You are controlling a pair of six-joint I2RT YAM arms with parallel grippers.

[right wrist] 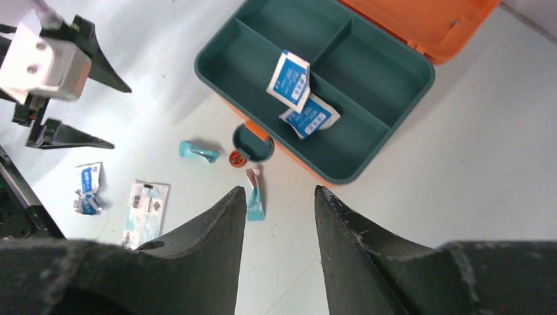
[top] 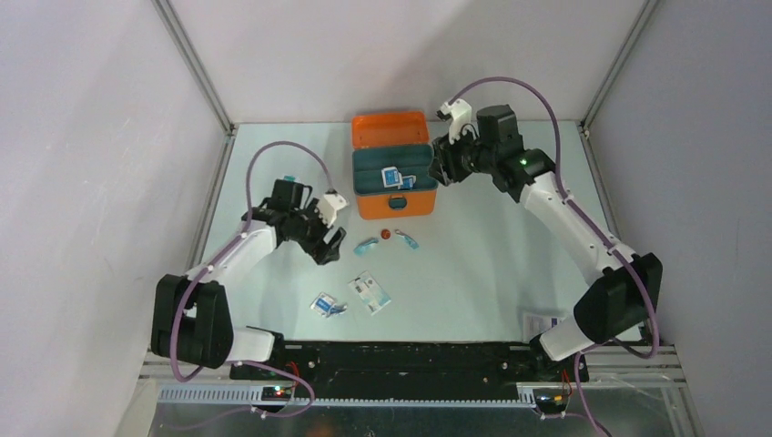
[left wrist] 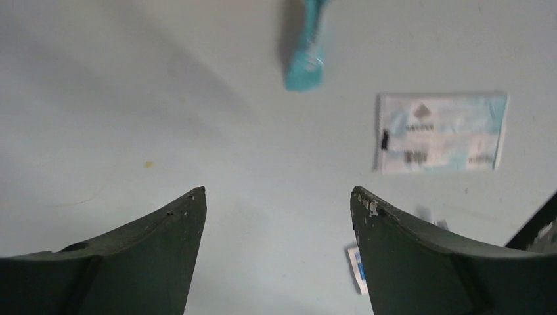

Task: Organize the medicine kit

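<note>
Medicine kit (top: 393,206) is parked at the far middle of the table (top: 482,273), with its lid (top: 390,129) flipped open. A teal tray (right wrist: 368,72) is seated inside, and two blue-and-white packets (right wrist: 289,80) are laid in it. Right end effector (right wrist: 279,193) is held by the kit's right edge, fingers parted, nothing gripped. Left end effector (left wrist: 279,197) is spread wide over bare table, nothing caught either. Scattered in front of the kit: two teal sachets (top: 367,245), a small red thing (top: 386,234), a white pouch (left wrist: 440,131) and a crumpled blue-white packet (top: 328,305).
</note>
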